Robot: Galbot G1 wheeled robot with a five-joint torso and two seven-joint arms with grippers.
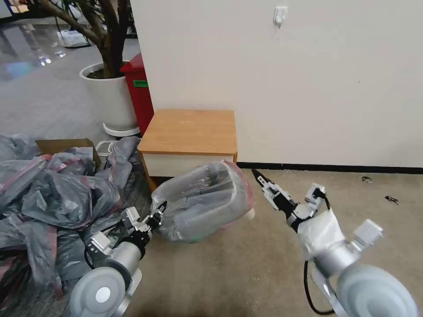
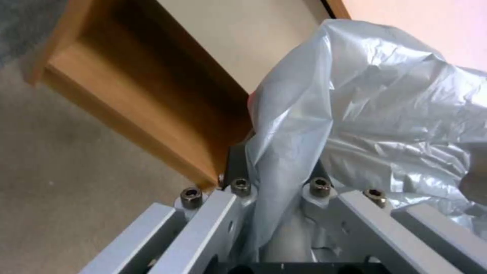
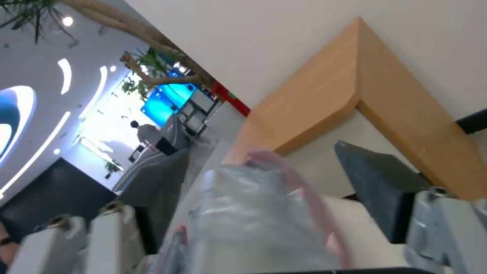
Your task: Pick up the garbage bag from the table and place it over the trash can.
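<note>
Grey garbage bag [image 1: 207, 200] between left gripper [image 1: 159, 210], right gripper [image 1: 261, 179]

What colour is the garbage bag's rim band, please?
Pinkish-red, on the grey translucent garbage bag; the head view shows it best.

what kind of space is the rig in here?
Probably an indoor lobby or demo hall, staged as a room corner: a bedside-style table against a white wall, beige carpet, a potted tree on glossy floor behind, and a heap of bags.
</note>
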